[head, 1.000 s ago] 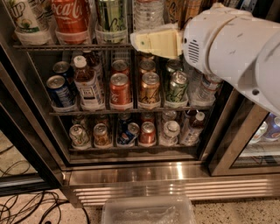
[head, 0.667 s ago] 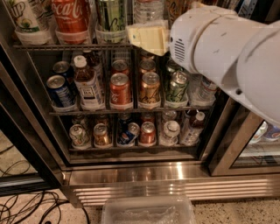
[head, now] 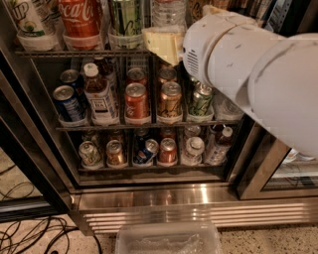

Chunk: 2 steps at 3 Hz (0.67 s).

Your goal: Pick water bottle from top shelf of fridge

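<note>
Status: task not complete. The water bottle (head: 169, 12) stands on the top shelf (head: 74, 51) of the fridge (head: 164, 198), upright in its row, just right of a green can (head: 125, 17), with a Coke can (head: 79, 17) further left. Only its lower ribbed part is in view; the rest runs off the top edge.

Approach: judged well advanced. The gripper (head: 163, 44) is at the front edge of the top shelf, with the white arm (head: 258, 69) reaching in from the right and covering the right side of the cooler.

Grip: none observed. I cannot tell how wide the gripper stands, and nothing shows it holding anything.

Position of bottle relative to gripper: the bottle sits just above the visible cream part of the gripper and appears further back on the rack. The gripper appears level with the shelf wire and the bottle's base, not with its body. Whether they touch I cannot say.

Remaining, in my judgement: bring the gripper up to the bottle's body, close on it, lift it clear of the rack and draw it out past the neighbouring can.
</note>
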### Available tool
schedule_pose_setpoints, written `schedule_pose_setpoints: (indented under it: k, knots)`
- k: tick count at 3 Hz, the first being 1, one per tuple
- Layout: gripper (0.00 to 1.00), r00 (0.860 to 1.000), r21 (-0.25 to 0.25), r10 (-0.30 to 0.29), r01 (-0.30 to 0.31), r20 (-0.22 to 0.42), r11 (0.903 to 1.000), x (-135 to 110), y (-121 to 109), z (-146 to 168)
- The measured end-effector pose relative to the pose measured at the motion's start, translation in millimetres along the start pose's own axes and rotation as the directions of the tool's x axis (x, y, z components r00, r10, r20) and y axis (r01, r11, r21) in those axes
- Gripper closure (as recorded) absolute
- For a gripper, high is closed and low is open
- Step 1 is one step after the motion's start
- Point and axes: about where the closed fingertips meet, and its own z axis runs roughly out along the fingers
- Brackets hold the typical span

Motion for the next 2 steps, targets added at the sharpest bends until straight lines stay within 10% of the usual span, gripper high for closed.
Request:
schedule_pose_setpoints:
  k: [2]
  knots:
    - [0.21,0.998,0.073,-0.053,0.052,0.019,0.996,21.2,-8.3,6.8]
